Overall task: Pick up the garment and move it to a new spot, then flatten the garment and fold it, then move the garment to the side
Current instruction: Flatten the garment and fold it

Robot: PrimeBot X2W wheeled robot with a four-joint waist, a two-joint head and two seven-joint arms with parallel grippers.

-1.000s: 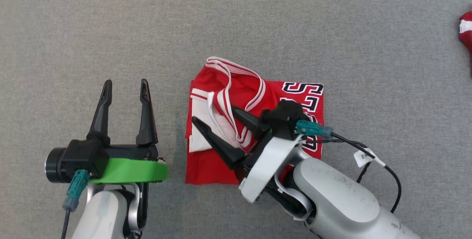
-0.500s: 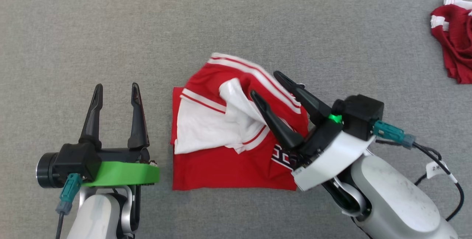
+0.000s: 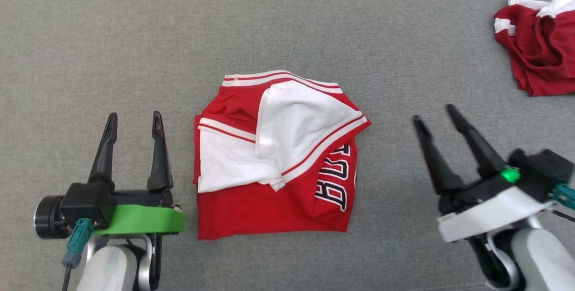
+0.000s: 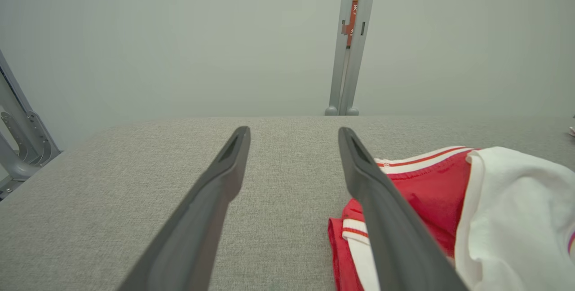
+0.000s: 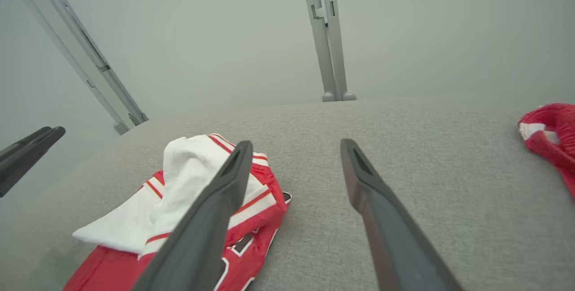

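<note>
The garment [image 3: 274,156] is a red jersey with white panels and dark lettering, lying folded in a rough square at the middle of the grey surface. It also shows at the right of the left wrist view, as the garment [image 4: 431,201], and at the lower left of the right wrist view, as the garment [image 5: 188,210]. My left gripper [image 3: 132,118] stands open just left of it, nothing between its fingers. My right gripper [image 3: 433,113] is open and empty too, well off to the right of the jersey, touching nothing.
A second red garment [image 3: 537,48] lies bunched at the far right, also seen as the red garment [image 5: 548,134]. The grey padded table [image 3: 134,35] reaches its back edge at the top. Grey frame posts [image 4: 348,39] stand behind it.
My right gripper has let go of the jersey and drawn back to the right, leaving a white flap folded over. The camera has shifted, bringing the second garment further into view. The left arm stays still.
</note>
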